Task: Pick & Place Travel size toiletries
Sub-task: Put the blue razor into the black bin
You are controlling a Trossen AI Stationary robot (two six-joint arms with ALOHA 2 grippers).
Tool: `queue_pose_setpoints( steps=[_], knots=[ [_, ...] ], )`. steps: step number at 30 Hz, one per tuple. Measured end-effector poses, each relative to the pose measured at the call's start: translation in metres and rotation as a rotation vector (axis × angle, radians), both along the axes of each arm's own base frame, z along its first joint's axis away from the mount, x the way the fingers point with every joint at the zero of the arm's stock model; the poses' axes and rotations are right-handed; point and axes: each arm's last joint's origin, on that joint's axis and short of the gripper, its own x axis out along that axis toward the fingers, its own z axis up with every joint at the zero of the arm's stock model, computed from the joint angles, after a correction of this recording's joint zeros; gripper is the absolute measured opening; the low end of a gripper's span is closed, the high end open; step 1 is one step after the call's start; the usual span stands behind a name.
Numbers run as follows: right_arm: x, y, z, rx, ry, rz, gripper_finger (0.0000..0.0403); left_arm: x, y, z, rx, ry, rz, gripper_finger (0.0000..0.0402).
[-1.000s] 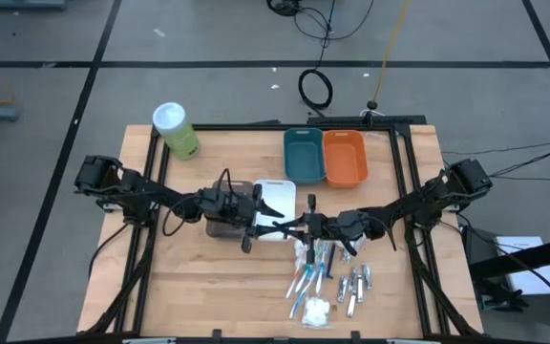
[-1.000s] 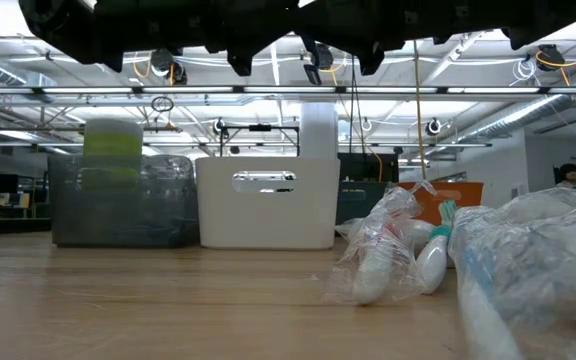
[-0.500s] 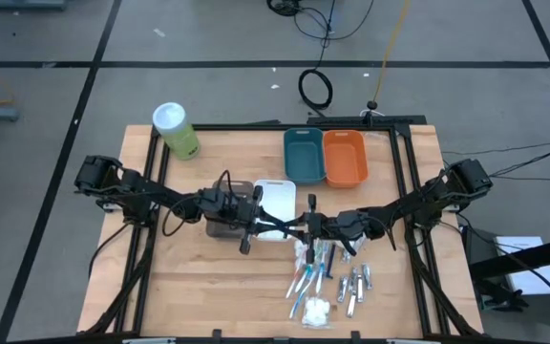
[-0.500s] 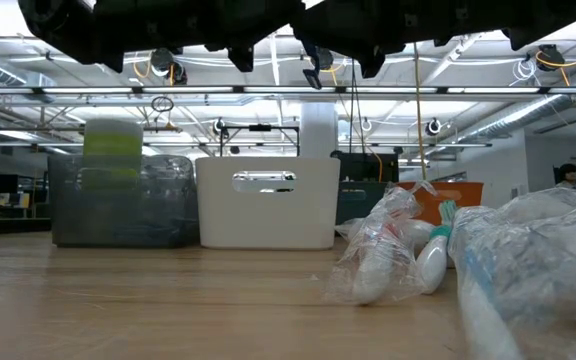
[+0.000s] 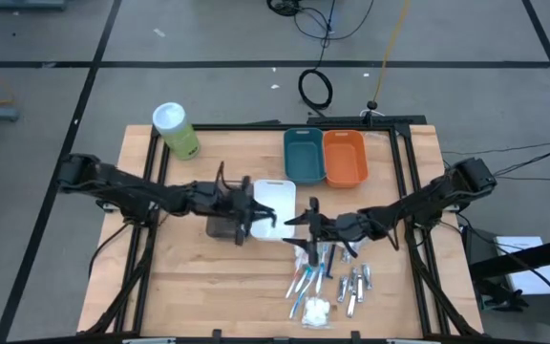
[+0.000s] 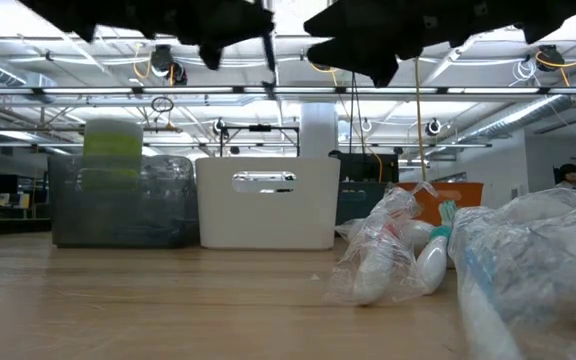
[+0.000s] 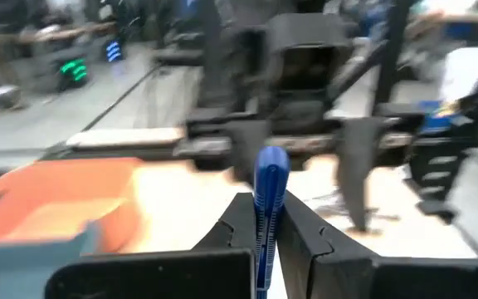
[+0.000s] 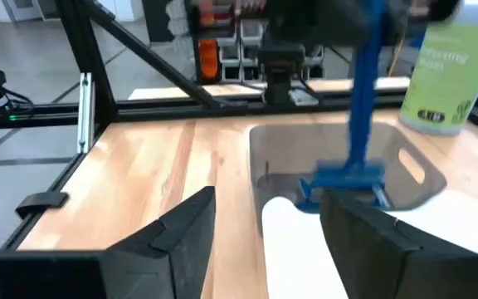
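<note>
Blue-handled razor [image 7: 268,199] clamped between the dark fingers of the left gripper [image 5: 253,211], seen upright in the left wrist view and, in the right wrist view, hanging head-down [image 8: 351,124] over the grey-brown bin. In the high view, left gripper at frame centre, over the seam between the grey-brown rectangular bin [image 5: 220,229] and the white rectangular bin [image 5: 281,194]. Right gripper [image 5: 304,229] just right of centre, fingers spread wide with nothing between them, above the upper end of the toiletries pile. Remaining travel size toiletries [image 5: 327,282] scattered on the pale wooden table [image 5: 179,287] in the lower middle of the high view: thin red, blue and white toothbrushes [image 5: 306,277], small silvery nail clippers to their right, a white soft packet [image 5: 318,311] at the bottom. Teal bin [image 5: 303,155] and orange bin [image 5: 345,157] side by side, touching, in the upper centre. Green canister with white lid [image 5: 175,130] at the table's upper left corner. In the low view, clear-wrapped items [image 6: 393,255] lying on the wood at right, white bin in the middle.
</note>
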Motion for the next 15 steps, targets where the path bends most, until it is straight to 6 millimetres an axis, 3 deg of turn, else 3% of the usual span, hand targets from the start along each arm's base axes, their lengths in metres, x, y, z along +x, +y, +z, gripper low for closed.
queue_pose_setpoints(
  steps=[7,12,15],
  knots=[
    [-0.012,0.003,0.008,0.039,0.057,0.007,0.0198,-0.049,0.011,0.014,-0.028,0.231,0.252,0.001],
    [-0.013,0.004,0.009,0.038,0.061,0.012,0.0186,-0.081,0.017,0.005,-0.153,0.31,0.377,0.001],
    [-0.013,0.003,0.007,0.034,0.073,0.009,0.0181,-0.095,0.019,-0.012,-0.245,0.329,0.414,0.0011]
  ],
)
